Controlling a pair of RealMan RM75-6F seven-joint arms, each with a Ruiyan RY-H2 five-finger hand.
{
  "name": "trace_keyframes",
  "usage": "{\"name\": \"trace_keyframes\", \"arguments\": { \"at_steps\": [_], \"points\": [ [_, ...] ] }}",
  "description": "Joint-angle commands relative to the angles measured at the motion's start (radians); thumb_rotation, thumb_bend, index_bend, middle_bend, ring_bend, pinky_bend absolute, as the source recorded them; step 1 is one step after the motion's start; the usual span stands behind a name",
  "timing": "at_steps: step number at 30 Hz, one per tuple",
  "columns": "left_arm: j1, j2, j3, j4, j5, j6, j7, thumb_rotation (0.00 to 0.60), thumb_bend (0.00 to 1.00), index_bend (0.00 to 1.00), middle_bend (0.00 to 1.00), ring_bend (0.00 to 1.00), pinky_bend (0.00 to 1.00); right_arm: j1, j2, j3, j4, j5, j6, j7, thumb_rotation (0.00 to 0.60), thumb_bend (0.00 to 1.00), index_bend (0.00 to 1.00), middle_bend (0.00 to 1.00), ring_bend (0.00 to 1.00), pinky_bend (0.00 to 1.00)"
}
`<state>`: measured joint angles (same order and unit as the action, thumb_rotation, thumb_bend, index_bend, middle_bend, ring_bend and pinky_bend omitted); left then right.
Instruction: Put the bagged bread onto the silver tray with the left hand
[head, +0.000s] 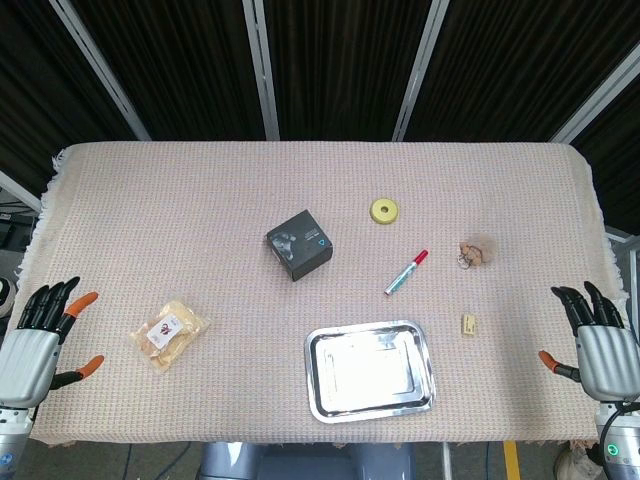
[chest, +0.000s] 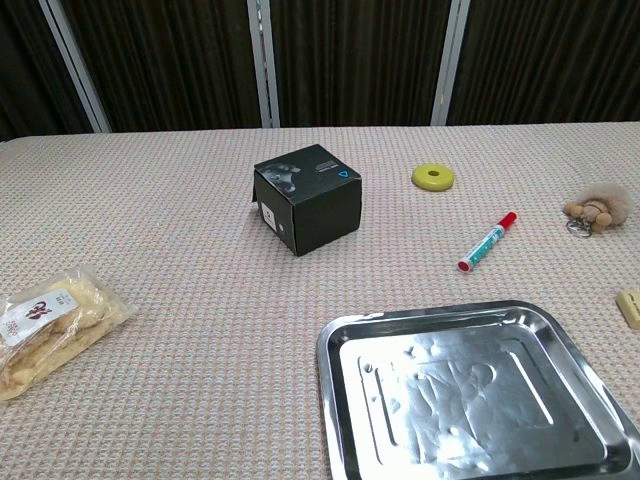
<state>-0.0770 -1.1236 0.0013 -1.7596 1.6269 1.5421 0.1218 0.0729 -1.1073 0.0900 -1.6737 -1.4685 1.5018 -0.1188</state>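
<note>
- Left hand (head: 35, 345) at the table's 8 o'clock edge in head view, fingers spread apart, holding nothing; not seen in chest view
- Right hand (head: 600, 345) at the 4 o'clock edge, fingers apart too, nothing held
- Bagged bread (head: 168, 333) lies flat on the cloth at about 8 o'clock from table centre, near the left hand but not touching it; red-and-white label facing up
- In chest view the bread sits at the far left edge, partly cut off by the frame
- Silver tray (head: 320, 388) at 6 o'clock by the near table edge, nothing in it, well apart from the bread
- Black box (head: 298, 244) near table centre, at 11 o'clock from the tray
- Yellow disc (head: 384, 210) at 2 o'clock from the box
- Marker (head: 406, 272) with red cap, lying diagonal, at 1 o'clock from the tray
- Fuzzy keychain toy (head: 478, 250) at 3 o'clock from the marker
- Small pale block (head: 467, 323) just right of the tray, apart from it
- Beige woven tablecloth (head: 200, 200) covers the whole table
</note>
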Motion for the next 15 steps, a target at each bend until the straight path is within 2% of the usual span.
{"name": "trace_keyframes", "arguments": {
  "at_steps": [1,15],
  "points": [
    [-0.001,0.000,0.000,0.000,0.000,-0.001,0.000,0.600,0.13,0.17,0.00,0.00,0.00,0.000,0.000,0.000,0.000,0.000,0.001,0.000,0.600,0.01,0.13,0.16,0.03,0.16],
    [0.002,0.003,0.002,0.000,0.006,0.002,0.000,0.600,0.13,0.17,0.00,0.00,0.00,-0.006,0.003,-0.003,0.000,-0.007,0.010,0.008,0.600,0.01,0.13,0.16,0.03,0.16]
  ]
}}
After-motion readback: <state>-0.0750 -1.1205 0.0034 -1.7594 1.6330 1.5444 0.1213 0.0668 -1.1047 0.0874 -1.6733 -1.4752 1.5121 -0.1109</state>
